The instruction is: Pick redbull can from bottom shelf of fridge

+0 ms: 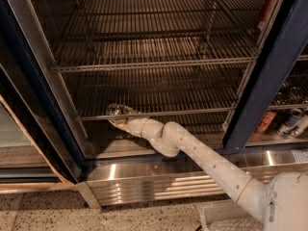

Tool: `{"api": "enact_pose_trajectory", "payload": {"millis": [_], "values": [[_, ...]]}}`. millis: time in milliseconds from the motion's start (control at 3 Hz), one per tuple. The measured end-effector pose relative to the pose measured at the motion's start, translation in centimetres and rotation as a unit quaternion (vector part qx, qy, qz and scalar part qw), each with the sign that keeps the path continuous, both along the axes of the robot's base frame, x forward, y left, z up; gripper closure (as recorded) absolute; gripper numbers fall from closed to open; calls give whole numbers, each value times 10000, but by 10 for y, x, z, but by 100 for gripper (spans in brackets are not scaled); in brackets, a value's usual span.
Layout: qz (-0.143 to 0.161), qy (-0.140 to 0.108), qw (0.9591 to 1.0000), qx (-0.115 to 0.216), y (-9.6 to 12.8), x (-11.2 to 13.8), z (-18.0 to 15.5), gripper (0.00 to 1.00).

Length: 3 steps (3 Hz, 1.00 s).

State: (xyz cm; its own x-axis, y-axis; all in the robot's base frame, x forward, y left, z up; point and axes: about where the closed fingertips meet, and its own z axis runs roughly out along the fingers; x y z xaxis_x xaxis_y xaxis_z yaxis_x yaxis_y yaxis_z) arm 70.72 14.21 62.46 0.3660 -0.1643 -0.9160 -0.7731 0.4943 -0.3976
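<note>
Hand point(119, 121) at redbull can point(114, 110), left front of bottom shelf point(192, 111); grip cannot tell. Can not yet lifted out.

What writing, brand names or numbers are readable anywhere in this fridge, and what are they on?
None can be read.
Cans at far right: print cannot be made out.
White label on the base panel: unreadable.
Gripper, at the left front of the bottom shelf: no writing shows.

The gripper point(118, 118), at the bottom shelf point(192, 111) rail, was hemmed leftward by the fridge point(57, 88) frame; rightward was left open.
</note>
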Motion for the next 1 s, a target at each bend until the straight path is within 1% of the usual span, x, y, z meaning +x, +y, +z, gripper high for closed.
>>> {"api": "enact_pose_trajectory", "payload": {"millis": [333, 667, 1000], "values": [[45, 7, 10000, -2, 1, -2, -3, 100], [358, 121, 9993, -80, 5, -27, -1, 100], [360, 121, 9992, -80, 5, -27, -3, 100]]}}
